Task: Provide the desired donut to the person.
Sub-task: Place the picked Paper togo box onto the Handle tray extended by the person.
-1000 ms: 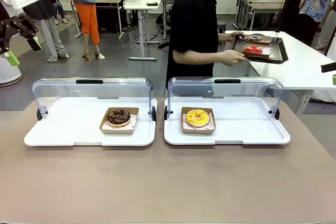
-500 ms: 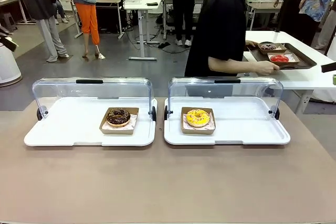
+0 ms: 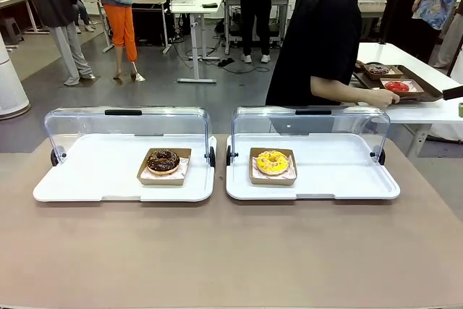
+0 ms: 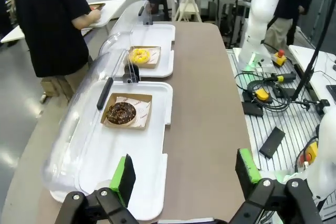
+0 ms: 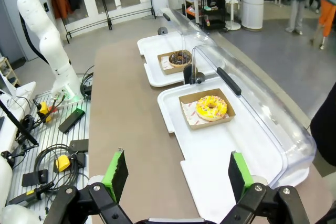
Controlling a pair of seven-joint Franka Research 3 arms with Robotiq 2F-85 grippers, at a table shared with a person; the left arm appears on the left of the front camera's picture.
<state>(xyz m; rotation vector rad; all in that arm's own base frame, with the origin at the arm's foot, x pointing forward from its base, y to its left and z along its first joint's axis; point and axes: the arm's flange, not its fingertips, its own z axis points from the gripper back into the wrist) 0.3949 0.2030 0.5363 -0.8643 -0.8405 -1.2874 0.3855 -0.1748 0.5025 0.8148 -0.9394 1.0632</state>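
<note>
Two wide-open tools (image 4: 184,174) (image 5: 176,174) above lidded trays (image 3: 94,186) (image 3: 347,182), chocolate donut (image 3: 163,161) left, yellow donut (image 3: 273,162) right.

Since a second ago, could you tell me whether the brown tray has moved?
Yes. The brown tray has gone right, onto the white table.

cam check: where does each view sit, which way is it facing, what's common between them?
Front: fixed on the robot's side, faces across the table at the person.
Left wrist: above the table's end, looks along it past the left gripper, open.
Right wrist: above the opposite end, looks back along it past the right gripper, open.
Shared: chocolate donut and yellow donut.
</note>
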